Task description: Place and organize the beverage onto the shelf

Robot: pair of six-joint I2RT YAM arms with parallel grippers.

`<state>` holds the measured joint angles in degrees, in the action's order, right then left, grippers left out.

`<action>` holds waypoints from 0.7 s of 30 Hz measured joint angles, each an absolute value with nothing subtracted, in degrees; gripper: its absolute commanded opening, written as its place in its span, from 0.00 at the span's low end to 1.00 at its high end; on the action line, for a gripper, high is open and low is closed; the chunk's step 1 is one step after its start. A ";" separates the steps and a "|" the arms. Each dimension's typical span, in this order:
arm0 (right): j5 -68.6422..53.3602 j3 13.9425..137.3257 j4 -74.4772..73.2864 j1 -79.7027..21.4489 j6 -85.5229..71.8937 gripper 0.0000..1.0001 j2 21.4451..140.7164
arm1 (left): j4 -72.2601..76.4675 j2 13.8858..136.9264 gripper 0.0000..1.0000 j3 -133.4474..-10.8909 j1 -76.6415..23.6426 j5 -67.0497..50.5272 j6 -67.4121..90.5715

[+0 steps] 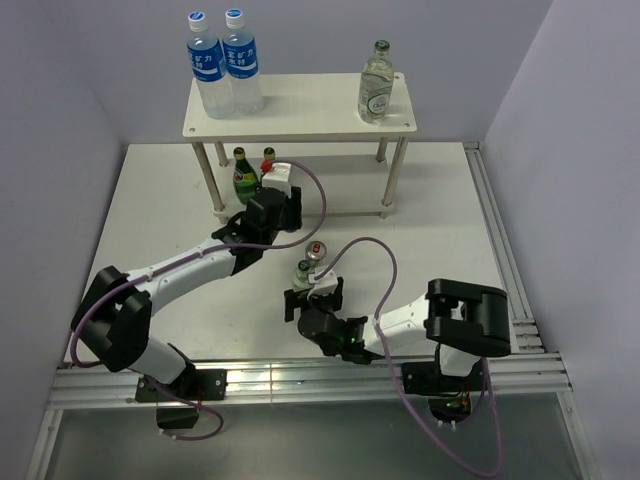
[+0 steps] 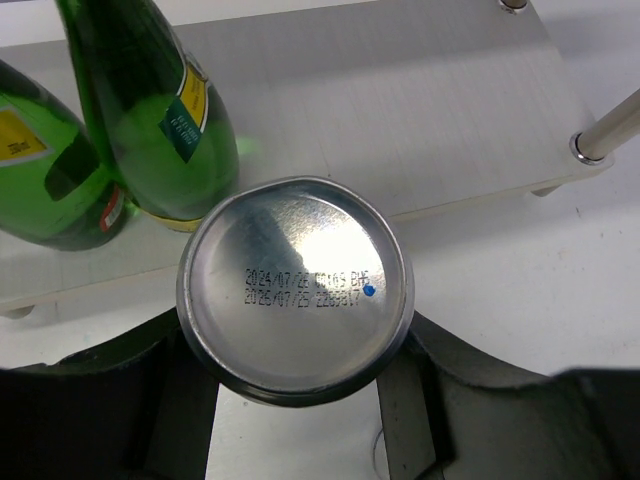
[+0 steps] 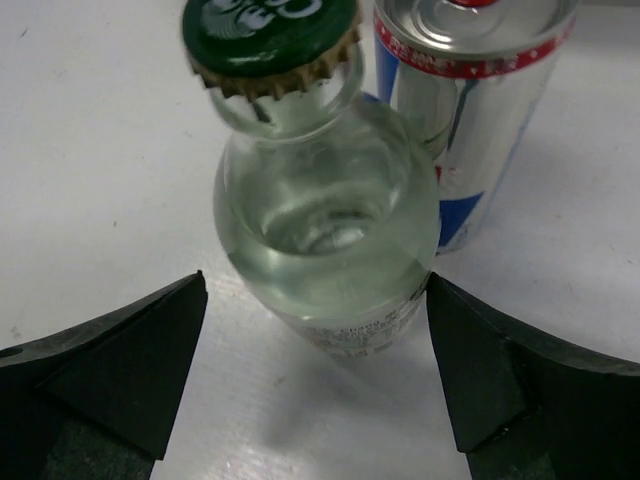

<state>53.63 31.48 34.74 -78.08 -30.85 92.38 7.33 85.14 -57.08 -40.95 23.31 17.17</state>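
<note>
My left gripper [image 1: 277, 192] is shut on a slim silver can [image 1: 279, 178], held upside down at the front edge of the cream-white shelf's [image 1: 300, 105] lower board. The left wrist view shows the can's base [image 2: 295, 288] between my fingers, just in front of two dark green bottles [image 2: 150, 110] standing on that board [image 2: 400, 100]. My right gripper [image 1: 310, 298] is open around an upright clear glass bottle [image 3: 325, 240] with a green cap [image 3: 270, 35] on the table. A second silver-blue can [image 3: 470, 100] stands right behind it. Another clear bottle [image 1: 375, 85] stands on the top board.
Two tall water bottles with blue labels [image 1: 225, 60] stand on the top board's left end. Thin silver shelf legs [image 2: 605, 130] stand at the corners. Purple cables loop over both arms. Grey walls enclose the white table.
</note>
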 measured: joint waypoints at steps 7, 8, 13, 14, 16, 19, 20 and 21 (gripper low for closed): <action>53.60 33.76 39.05 -74.98 -29.21 0.50 96.36 | 9.23 88.16 0.00 -59.33 -38.39 19.14 16.78; 53.56 33.76 39.66 -74.61 -29.15 0.47 96.60 | 9.82 89.01 0.00 -59.81 -37.91 18.61 16.69; 53.45 33.85 41.60 -73.19 -29.08 0.10 97.54 | 11.35 93.62 0.00 -62.35 -36.45 16.69 16.23; 53.34 33.85 41.93 -72.95 -29.10 0.03 97.62 | 11.55 94.59 0.00 -62.96 -36.38 16.29 16.19; 53.10 33.82 42.04 -72.53 -29.34 0.00 97.65 | 11.94 96.68 0.00 -64.25 -36.36 15.33 16.14; 53.12 33.58 42.35 -72.34 -30.00 0.00 97.60 | 12.67 99.57 0.00 -66.17 -36.40 14.17 16.14; 53.12 33.39 42.44 -72.34 -30.30 0.00 97.51 | 12.64 100.40 0.00 -66.85 -36.40 13.87 16.14; 53.10 33.15 42.41 -72.34 -30.68 0.00 97.25 | 12.69 101.10 0.00 -67.44 -36.40 13.65 16.16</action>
